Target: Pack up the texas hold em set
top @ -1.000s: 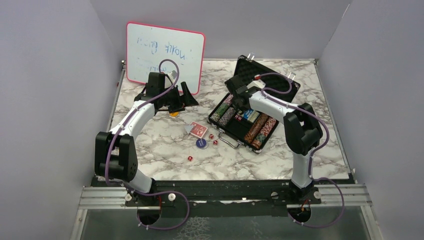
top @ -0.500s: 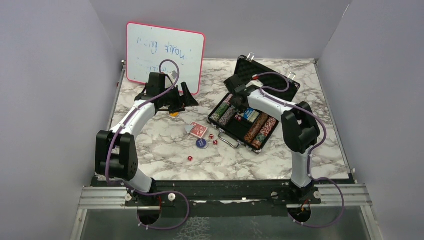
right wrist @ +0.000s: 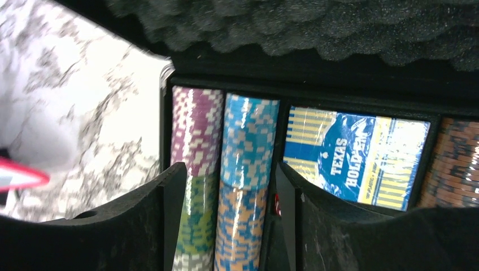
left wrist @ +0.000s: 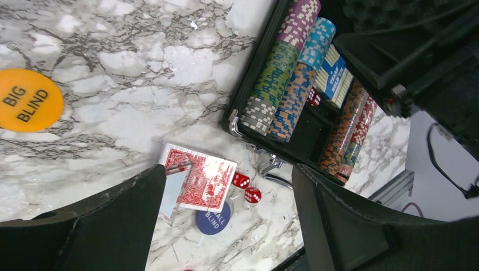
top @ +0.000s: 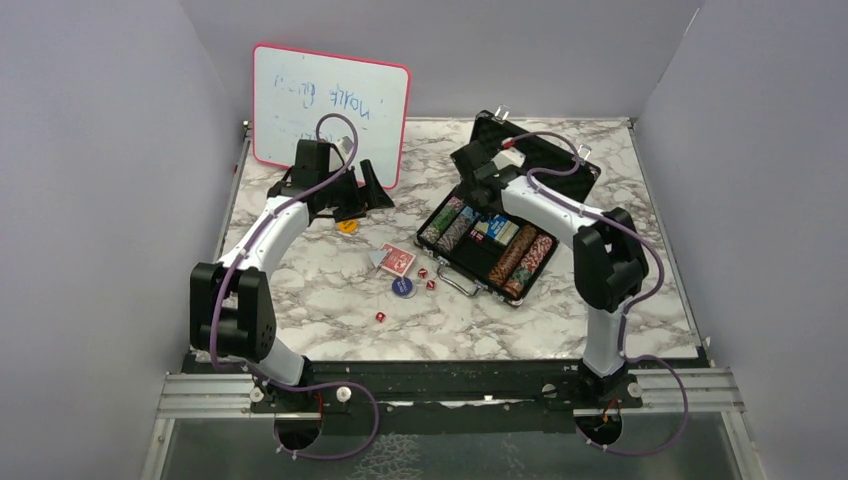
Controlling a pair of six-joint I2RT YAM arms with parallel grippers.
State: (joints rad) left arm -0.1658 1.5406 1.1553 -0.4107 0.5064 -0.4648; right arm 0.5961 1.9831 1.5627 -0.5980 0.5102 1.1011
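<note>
my left pincer (left wrist: 229, 178) spread wide, empty, near the orange button (left wrist: 25, 100), my right pincer (right wrist: 230, 169) parted, empty, above the chips (right wrist: 248, 141) in the open case (right wrist: 282, 28)

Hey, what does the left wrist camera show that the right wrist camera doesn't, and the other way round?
Only the left wrist view: the orange Big Blind button, the red-backed cards, the blue Small Blind button and two red dice, all loose on the marble table, plus the case's metal handle. Only the right wrist view: a pink-red edge at far left, too blurred to identify. Both: the chip rows, the blue Texas Hold'em card box and the lid foam in the open black case.
</note>
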